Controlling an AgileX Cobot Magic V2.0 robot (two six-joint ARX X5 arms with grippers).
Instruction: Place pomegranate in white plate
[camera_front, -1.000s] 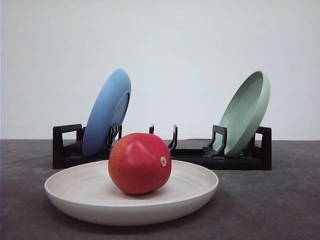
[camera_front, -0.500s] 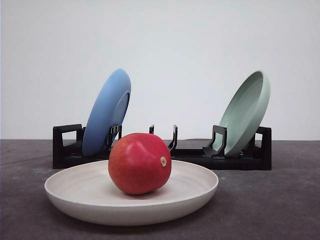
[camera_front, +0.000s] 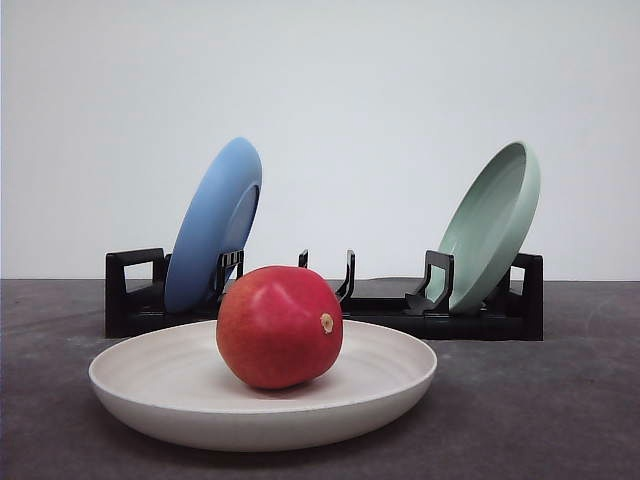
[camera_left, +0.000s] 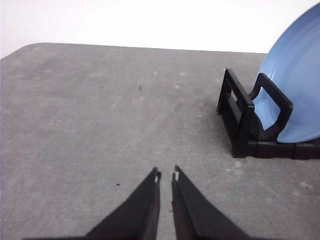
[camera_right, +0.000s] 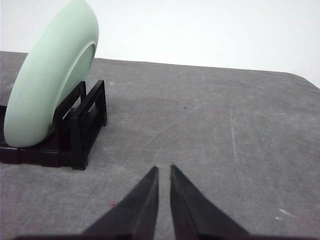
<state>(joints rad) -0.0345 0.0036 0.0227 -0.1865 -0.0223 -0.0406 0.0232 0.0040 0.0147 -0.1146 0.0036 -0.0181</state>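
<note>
On the white plate: the pomegranate sits a little right of the dish's centre, resting on its floor, with the tan stem nub turned to the right side of the front view.
White plate: lies flat on the grey table, nearest the camera, in front of the rack and apart from it.
Black rack: stands across the table behind the white plate, with upright dividers along its length.
Blue plate: stands on edge in the rack's left end, leaning to the right; the left wrist view shows its rim held by a looped divider of the rack.
Pale green plate: stands on edge in the rack's right end, also leaning right; the right wrist view shows it propped in the rack end.
Left gripper: hangs above bare table beside the rack's blue-plate end, the two dark fingers drawn almost together with a thin slit between the tips, nothing between them.
Right gripper: hangs above bare table beside the rack's green-plate end, fingers likewise nearly together and holding nothing.
</note>
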